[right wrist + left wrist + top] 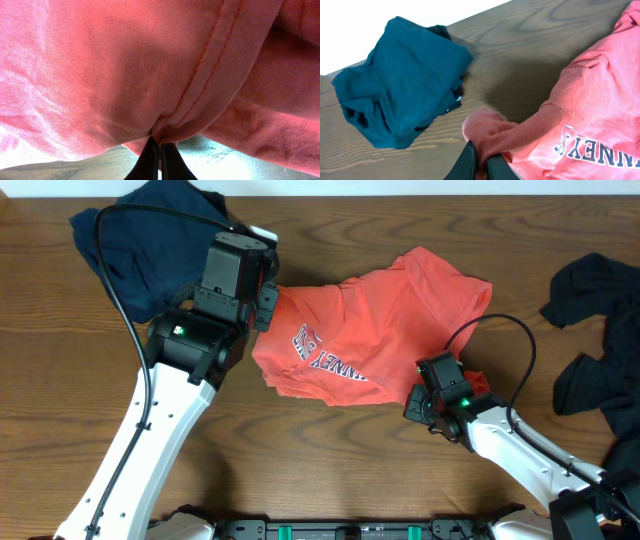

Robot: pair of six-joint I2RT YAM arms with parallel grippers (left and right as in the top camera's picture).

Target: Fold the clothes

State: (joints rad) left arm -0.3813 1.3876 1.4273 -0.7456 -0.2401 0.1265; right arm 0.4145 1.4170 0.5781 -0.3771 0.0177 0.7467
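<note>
A red-orange T-shirt with block lettering lies crumpled in the middle of the table. My left gripper is shut on a bunched fold at the shirt's left edge; in the left wrist view the cloth is pinched between the dark fingers. My right gripper is shut on the shirt's hem at its lower right, and the right wrist view shows the stitched seam gathered into the closed fingers. A navy shirt lies bunched at the back left.
Black clothes are heaped at the right edge of the wooden table. A cable runs over the navy shirt to the left arm, and another loops above the right wrist.
</note>
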